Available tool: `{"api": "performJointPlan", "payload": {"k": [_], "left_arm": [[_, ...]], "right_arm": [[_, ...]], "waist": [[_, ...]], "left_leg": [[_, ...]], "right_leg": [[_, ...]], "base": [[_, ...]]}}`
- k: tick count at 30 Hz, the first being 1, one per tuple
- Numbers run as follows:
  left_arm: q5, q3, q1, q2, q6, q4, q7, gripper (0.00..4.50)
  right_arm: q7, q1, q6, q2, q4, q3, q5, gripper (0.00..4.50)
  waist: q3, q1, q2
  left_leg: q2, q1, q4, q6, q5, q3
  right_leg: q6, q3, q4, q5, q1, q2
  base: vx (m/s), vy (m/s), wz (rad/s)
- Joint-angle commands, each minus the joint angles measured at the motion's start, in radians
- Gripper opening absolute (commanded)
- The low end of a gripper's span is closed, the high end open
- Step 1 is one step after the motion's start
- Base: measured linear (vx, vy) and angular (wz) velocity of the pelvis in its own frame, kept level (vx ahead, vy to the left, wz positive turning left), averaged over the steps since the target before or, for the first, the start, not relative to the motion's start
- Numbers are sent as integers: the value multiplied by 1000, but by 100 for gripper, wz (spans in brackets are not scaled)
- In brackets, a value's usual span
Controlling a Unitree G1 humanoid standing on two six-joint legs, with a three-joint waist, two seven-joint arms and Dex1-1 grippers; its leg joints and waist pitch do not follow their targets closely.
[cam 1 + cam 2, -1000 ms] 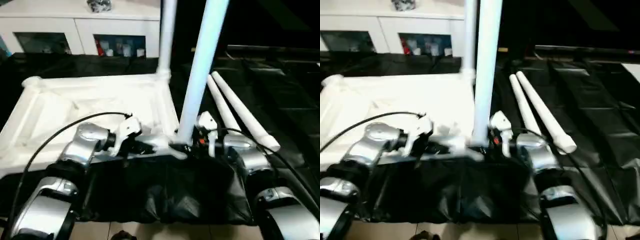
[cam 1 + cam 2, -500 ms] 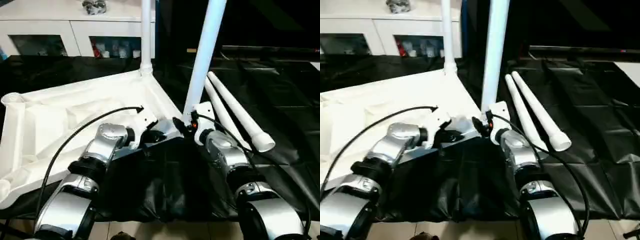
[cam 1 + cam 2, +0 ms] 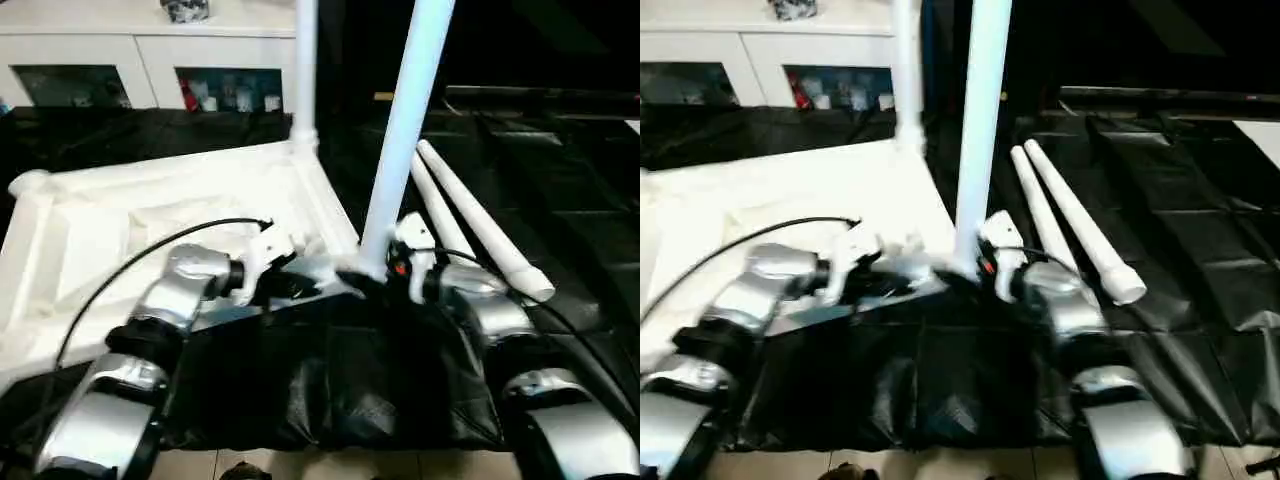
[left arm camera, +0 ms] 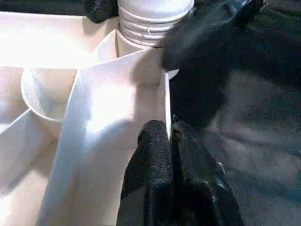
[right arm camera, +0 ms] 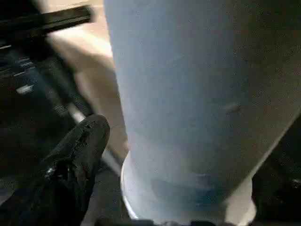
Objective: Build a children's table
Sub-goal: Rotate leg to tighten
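White tabletop [image 3: 170, 215] rim is pinched by left claw [image 4: 169, 136]. Right claw [image 3: 385, 272] is open around the near leg [image 3: 400, 150], which stands in the socket; next, press straight down.

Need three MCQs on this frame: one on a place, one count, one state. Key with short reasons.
1. The loose legs lie: A on the tabletop; B on the black sheet to its right; C on a chair.
2. Legs standing in sockets: A one; B four; C two.
3. The left pincer is: A shut on the tabletop's rim; B open above it; C shut on a loose leg.
Key: B, both lie on the sheet beside the tabletop; C, the far leg and near leg stand upright; A, its fingers pinch the rim wall.
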Motion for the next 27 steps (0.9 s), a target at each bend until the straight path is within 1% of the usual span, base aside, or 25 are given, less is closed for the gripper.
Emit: {"api": "performJointPlan", "payload": {"k": [1,2,3,5,6,9,10,12,13,15,16,18,19,20,21,22,23,24,25,26,27], "left_arm": [[-37,-23,-19,-18,-35,-27,-49,0],[-39,-24,-19,-6,-37,-27,-73,0],[-41,-28,-20,13,-41,-26,-110,0],[-42,-33,-20,22,-45,-27,-130,0],[-43,-34,-20,23,-46,-27,-132,0],[-44,-36,-19,29,-48,-26,-151,0],[-44,-36,-18,30,-49,-25,-154,0],[-44,-38,-16,35,-55,-23,-170,0],[-44,-38,-16,35,-55,-23,-170,0],[-44,-34,-14,30,-52,-20,-152,0],[-44,-32,-14,27,-48,-20,-142,0],[-36,-20,-19,7,-31,-9,-71,0],[-30,-11,-24,-8,-17,1,-19,0],[-28,-4,-29,-21,-1,5,15,0],[-27,1,-32,-30,12,6,38,0],[-22,4,-36,-44,23,5,75,0],[-14,9,-41,-63,39,5,124,0],[-9,11,-43,-84,54,1,164,0],[-4,14,-46,-106,66,-1,208,0],[-3,16,-48,-120,73,-1,234,0],[-4,19,-51,-135,83,0,257,0]], "right_arm": [[101,11,18,14,-24,66,-3,410],[147,13,19,-2,-31,78,-3,394],[208,14,8,-25,-34,104,-17,376],[235,15,11,-30,-33,113,-25,376],[238,15,13,-31,-33,113,-26,376],[256,19,16,-32,-43,119,-26,335],[258,20,16,-32,-45,120,-25,336],[274,26,28,-29,-61,125,-16,311],[274,26,28,-29,-61,125,-16,311],[267,34,46,-18,-71,118,2,294],[258,38,50,-13,-74,113,6,294],[195,46,68,10,-72,93,9,280],[140,48,74,25,-64,82,3,277],[64,45,64,40,-47,72,-12,277],[0,40,55,52,-31,63,-24,276],[-87,30,56,69,-8,49,-34,275],[-200,16,57,92,21,32,-46,275],[-297,2,66,117,46,10,-45,275],[-375,-10,76,145,64,-11,-36,275],[-415,-15,84,161,71,-24,-29,274],[-481,-25,91,182,85,-34,-30,274]], "waist": [[-69,4,-2],[-68,6,-1],[-68,9,-3],[-68,14,-2],[-69,16,-1],[-69,17,-2],[-70,17,-3],[-71,17,-3],[-71,17,-2],[-71,18,-3],[-70,19,-3],[-70,21,-3],[-69,20,-5],[-65,19,-4],[-61,16,-4],[-60,14,-5],[-58,8,-7],[-58,3,-5],[-57,-4,-3],[-57,-8,-4],[-58,-12,-5]], "left_leg": [[48,15,-57,87,-217,-16],[50,17,-58,76,-230,-16],[49,17,-59,71,-241,-17],[51,19,-59,66,-241,-17],[51,21,-59,61,-239,-16],[51,18,-60,56,-231,-18],[51,18,-60,56,-227,-18],[49,17,-58,62,-214,-17],[50,17,-58,64,-212,-17],[50,18,-58,65,-212,-17],[50,18,-58,64,-213,-17],[50,19,-59,57,-223,-17],[51,19,-60,52,-226,-17],[50,22,-63,37,-255,-18],[49,25,-65,19,-288,-19],[48,26,-66,11,-300,-20],[47,28,-67,-1,-320,-24],[45,30,-69,-14,-328,-27],[45,28,-71,-25,-337,-31],[44,29,-71,-26,-339,-31],[42,31,-69,-24,-342,-30]], "right_leg": [[-256,52,-61,-175,53,-67],[-252,53,-63,-200,51,-69],[-248,53,-65,-220,53,-69],[-243,55,-64,-224,51,-70],[-247,56,-63,-216,49,-70],[-252,55,-60,-201,52,-71],[-252,54,-59,-197,52,-71],[-256,55,-56,-173,53,-70],[-257,54,-56,-170,53,-70],[-257,54,-57,-174,53,-70],[-255,54,-57,-178,53,-71],[-250,54,-60,-198,51,-71],[-247,55,-61,-206,51,-71],[-238,54,-66,-255,47,-71],[-220,54,-74,-327,45,-74],[-211,55,-77,-359,45,-76],[-191,55,-84,-421,43,-78],[-176,54,-90,-456,41,-79],[-164,53,-90,-479,41,-79],[-158,52,-93,-485,41,-78],[-154,53,-96,-487,38,-77]], "base": [[0,0,0],[0,0,0],[0,0,0],[0,0,0],[0,0,0],[0,0,0],[0,0,0],[0,0,0],[0,0,0],[0,0,0],[0,0,0],[0,0,0],[0,0,0],[0,0,0],[0,0,0],[0,0,0],[0,0,0],[0,0,0],[0,0,0],[0,0,0],[0,0,0]]}}
